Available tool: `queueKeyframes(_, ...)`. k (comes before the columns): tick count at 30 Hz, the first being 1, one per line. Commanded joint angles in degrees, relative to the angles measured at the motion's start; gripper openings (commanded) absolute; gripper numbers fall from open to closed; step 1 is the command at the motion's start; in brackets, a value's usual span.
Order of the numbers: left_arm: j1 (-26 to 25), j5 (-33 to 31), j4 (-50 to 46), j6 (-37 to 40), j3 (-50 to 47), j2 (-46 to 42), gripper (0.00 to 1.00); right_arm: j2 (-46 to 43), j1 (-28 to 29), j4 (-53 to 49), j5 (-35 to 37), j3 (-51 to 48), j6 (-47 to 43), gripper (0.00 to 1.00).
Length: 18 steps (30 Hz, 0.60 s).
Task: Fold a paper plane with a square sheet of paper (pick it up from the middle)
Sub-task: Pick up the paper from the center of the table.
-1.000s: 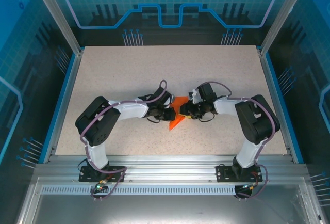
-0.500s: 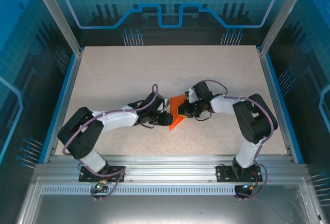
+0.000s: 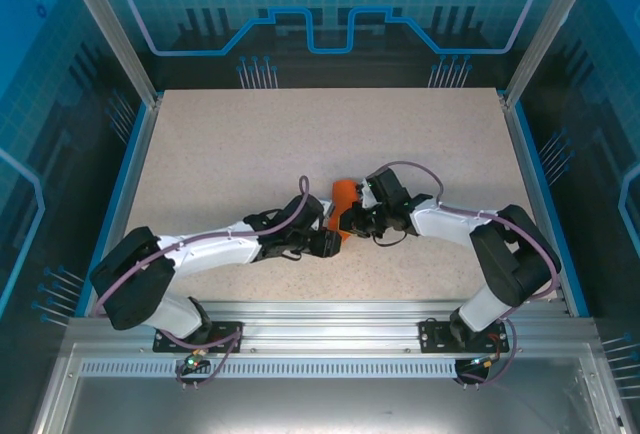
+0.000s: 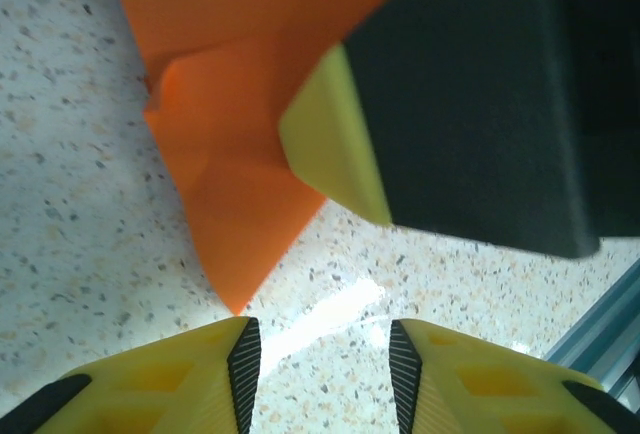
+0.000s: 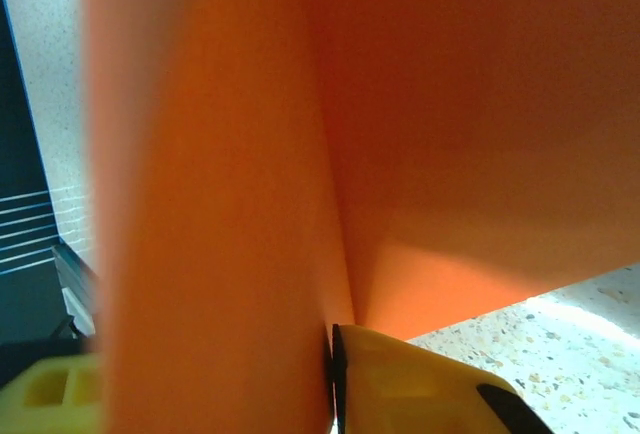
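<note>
The square sheet of paper (image 3: 345,193) is bright orange and folded into a creased, pointed shape (image 4: 235,184), standing partly on edge at the table's middle. My right gripper (image 3: 352,221) is shut on it: one black pad (image 5: 337,364) presses the fold, and the other finger is hidden behind the paper (image 5: 200,204). In the left wrist view the right gripper's yellow-and-black finger (image 4: 340,144) lies against the sheet. My left gripper (image 4: 320,359) stands open just below the paper's tip, with bare table between its pads. From above, the left gripper (image 3: 325,242) sits just left of the right one.
The speckled table (image 3: 220,154) has free room behind and to both sides of the grippers. A metal rail (image 3: 320,319) runs along the near edge. Blue walls (image 3: 110,204) border the table's sides.
My left gripper has opened and let go of the paper while its arm rose higher above the table. The right gripper has closed on the paper, which now looks narrower from above.
</note>
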Motion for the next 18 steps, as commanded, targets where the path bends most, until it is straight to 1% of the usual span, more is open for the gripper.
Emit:
queueKeyframes(1, -1.19, -3.76, -1.47, -0.62, -1.45, -0.2, 0.43, -0.2, -0.03, -1.84, 2.8, 0.02, 0.33, 0.17)
queueKeyframes(5, -1.21, -5.85, -1.23, -1.85, -2.16, -1.05, 0.44, 0.98, -1.04, -5.71, 2.06, 3.44, -4.24, 0.26)
queueKeyframes(7, -1.19, -7.44, -1.62, -2.35, -2.18, -1.75, 0.45, 1.41, -1.27, -6.11, 0.83, 4.49, -6.64, 0.34)
queueKeyframes(11, -1.15, -10.85, -2.28, -3.92, -2.62, -3.3, 0.5, 3.64, -1.08, -6.71, -2.92, 7.24, -9.49, 0.36)
queueKeyframes(14, -1.04, -12.84, -2.47, -5.19, -3.26, -4.75, 0.52, 5.17, -0.7, -6.73, -3.74, 7.78, -10.42, 0.36)
queueKeyframes(18, -0.42, -14.22, -3.12, -6.25, -3.81, -6.74, 0.53, 6.52, -0.32, -7.71, -3.06, 8.62, -12.19, 0.39)
